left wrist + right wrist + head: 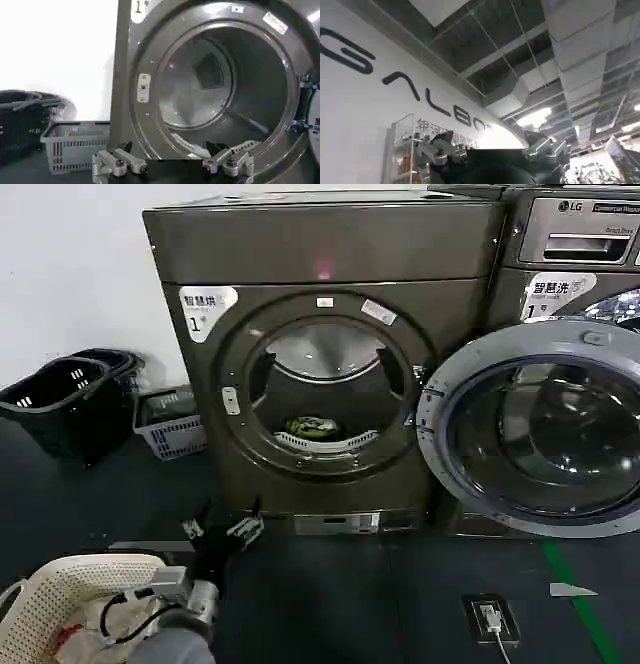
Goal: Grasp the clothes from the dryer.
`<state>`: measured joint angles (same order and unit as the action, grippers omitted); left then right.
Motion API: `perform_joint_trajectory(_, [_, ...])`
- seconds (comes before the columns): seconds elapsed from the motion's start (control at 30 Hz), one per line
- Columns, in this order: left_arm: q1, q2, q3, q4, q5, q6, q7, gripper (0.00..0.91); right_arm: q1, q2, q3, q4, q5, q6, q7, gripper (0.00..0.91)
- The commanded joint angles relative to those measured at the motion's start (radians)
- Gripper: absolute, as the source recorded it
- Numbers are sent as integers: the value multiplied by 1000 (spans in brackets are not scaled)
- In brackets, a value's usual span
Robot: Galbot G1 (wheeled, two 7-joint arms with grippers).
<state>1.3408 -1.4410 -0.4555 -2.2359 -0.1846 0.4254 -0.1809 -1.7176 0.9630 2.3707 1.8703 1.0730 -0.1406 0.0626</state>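
The bronze-grey dryer point(300, 254) stands in the middle with its round door point(535, 429) swung open to the right. The lime yellow-green clothes point(312, 427) lie low at the front of the drum. My left gripper point(222, 529) hovers near the floor in front of the dryer, below and left of the porthole, open and holding nothing. In the left wrist view its gripper point(172, 157) faces the dryer's porthole rim point(145, 60), and the clothes are hidden there. My right gripper point(490, 147) points up at a ceiling, open and empty.
A white basket point(60, 584) holding white cloth sits at my lower left. Black baskets point(60, 399) and a grey basket point(170, 422) stand left of the dryer. The LG machine point(580, 244) is on the right. A floor socket point(488, 617) and green tape point(575, 594) lie nearby.
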Motion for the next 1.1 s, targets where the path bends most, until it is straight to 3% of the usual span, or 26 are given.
perform_joint_trajectory(0.03, [3, -1, 3, -5, 23, -36, -19, 907, 0, 1, 0, 5, 8, 5, -1, 907])
perform_joint_trajectory(1.1, [-4, -20, 11, -3, 31, -30, -9, 907, 1, 12, -3, 25, 47, 5, -5, 907])
